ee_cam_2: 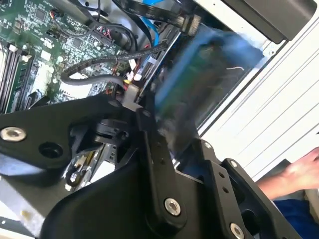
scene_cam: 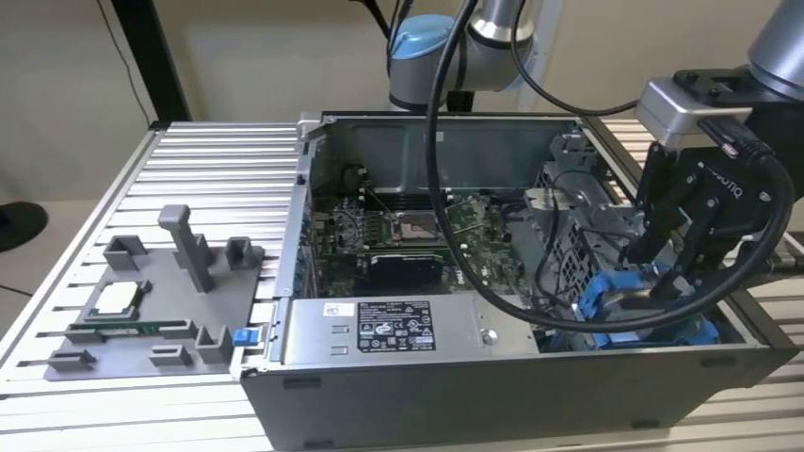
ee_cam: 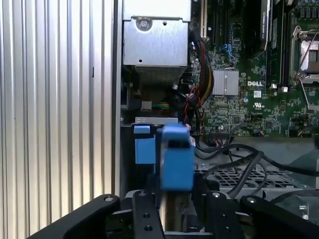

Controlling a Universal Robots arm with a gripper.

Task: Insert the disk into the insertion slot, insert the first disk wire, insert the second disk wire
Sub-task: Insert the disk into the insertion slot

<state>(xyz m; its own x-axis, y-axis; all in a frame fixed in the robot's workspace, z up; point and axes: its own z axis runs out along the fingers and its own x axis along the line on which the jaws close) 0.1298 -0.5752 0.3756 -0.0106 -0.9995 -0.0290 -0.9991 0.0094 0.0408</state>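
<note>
My gripper hangs over the near right corner of the open computer case, in the exterior view's right. It is letting go of the disk, which shows edge-on between the fingers as a bright blue carrier frame. In the second wrist view the disk is a blurred grey-green slab with blue edges, tilted between the black fingers. Right under the gripper lies the insertion slot, with its blue rails. One blue tab of the slot sits beside the disk. Black wires run loose beside the bay.
The motherboard fills the case floor, and a grey metal box with a white sticker lies along the front wall. A grey fixture with small parts stands on the slatted table at the exterior view's left. A person's hand rests outside the case.
</note>
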